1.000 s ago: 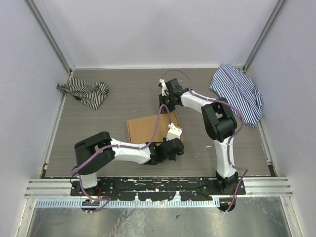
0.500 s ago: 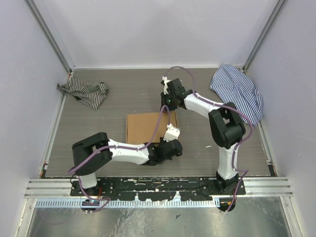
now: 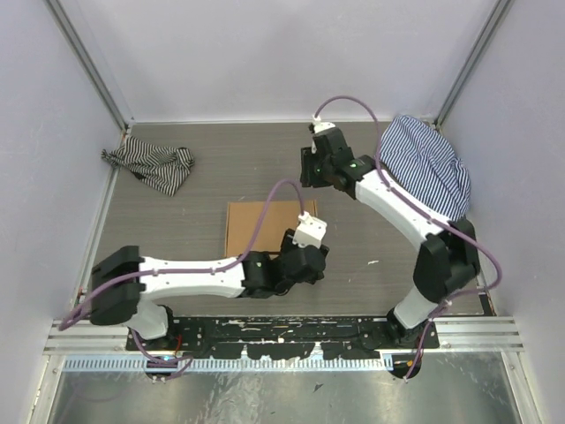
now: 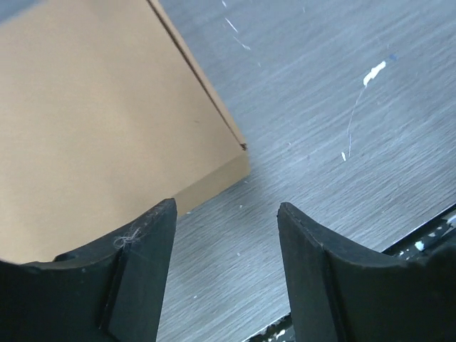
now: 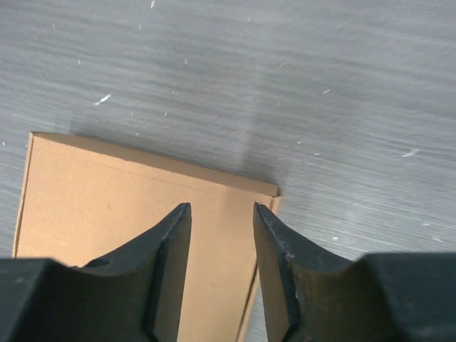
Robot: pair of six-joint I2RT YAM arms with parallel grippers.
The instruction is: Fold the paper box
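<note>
Two grippers flank the paper box (image 3: 265,228), which lies flat on the grey tabletop (image 3: 221,168). We see the left gripper (image 4: 226,214) at the box's near right corner and the right gripper (image 5: 222,210) raised near its far right corner, both with jaws apart and empty.

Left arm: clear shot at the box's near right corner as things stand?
Probably yes. The left hand hangs open just beside that corner of the box, with only bare table between them. The right hand is up by the far right corner, out of the way.
</note>
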